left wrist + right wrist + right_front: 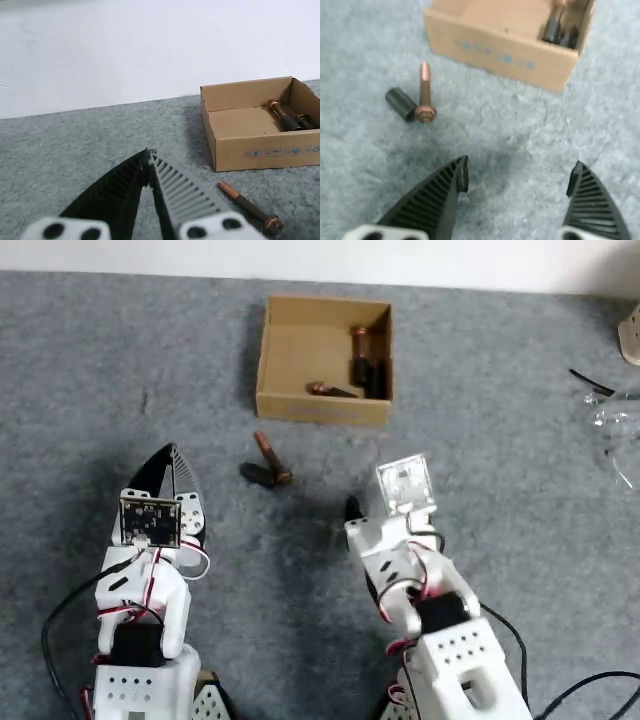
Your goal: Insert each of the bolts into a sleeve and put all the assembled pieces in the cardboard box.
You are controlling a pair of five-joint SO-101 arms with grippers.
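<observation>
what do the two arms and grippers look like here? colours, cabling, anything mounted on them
Both arms are white shells: left arm, right arm. The left gripper and right gripper have black, ribbed, wedge-shaped fingers on white mounts. Red and white wires loop at each wrist; black cables trail off. The left wrist carries a small dark circuit board.

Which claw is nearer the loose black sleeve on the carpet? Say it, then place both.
Left. The left claw lies beside the sleeve, roughly level with it; the right claw is farther, on its other side, lower in the high view.
</observation>
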